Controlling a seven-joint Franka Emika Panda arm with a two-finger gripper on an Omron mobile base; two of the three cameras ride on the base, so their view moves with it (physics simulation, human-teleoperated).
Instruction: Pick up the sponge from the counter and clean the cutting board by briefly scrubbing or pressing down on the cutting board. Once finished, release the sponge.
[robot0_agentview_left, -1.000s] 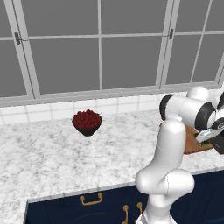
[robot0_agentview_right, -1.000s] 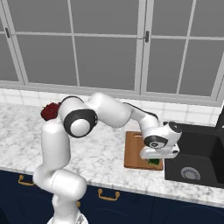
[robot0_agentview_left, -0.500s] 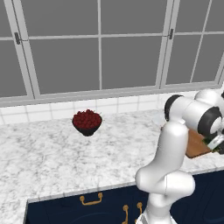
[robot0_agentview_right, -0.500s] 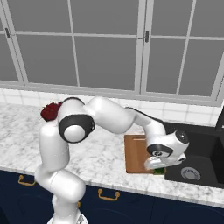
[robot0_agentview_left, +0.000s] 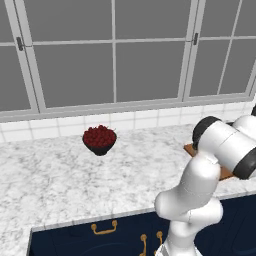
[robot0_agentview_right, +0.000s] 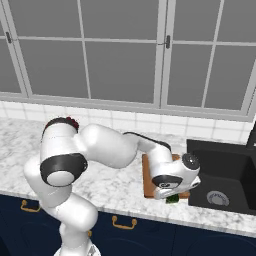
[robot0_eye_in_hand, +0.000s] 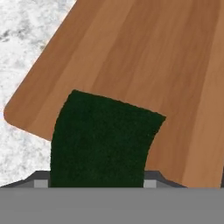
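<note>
The dark green top of the sponge (robot0_eye_in_hand: 103, 140) lies low in the hand view, over the near corner of the reddish-brown cutting board (robot0_eye_in_hand: 144, 57). My gripper (robot0_eye_in_hand: 96, 181) appears shut on the sponge, with the fingertips showing on either side of it. From the right base view, the hand hangs low over the front edge of the cutting board (robot0_agentview_right: 148, 176), and a bit of green sponge (robot0_agentview_right: 172, 199) shows under the gripper (robot0_agentview_right: 172, 195). The arm covers most of the cutting board (robot0_agentview_left: 189, 148) in the left base view.
A black sink basin (robot0_agentview_right: 225, 170) borders the board on its right. A dark bowl of red fruit (robot0_agentview_left: 99, 139) stands further left on the white marble counter (robot0_agentview_left: 60, 180). Tiled wall and windows run behind. Navy cabinets with gold handles (robot0_agentview_right: 124, 223) sit below.
The hand has moved a little from the right side of the board by the sink toward its near edge and come lower, the sponge still in its grip.
</note>
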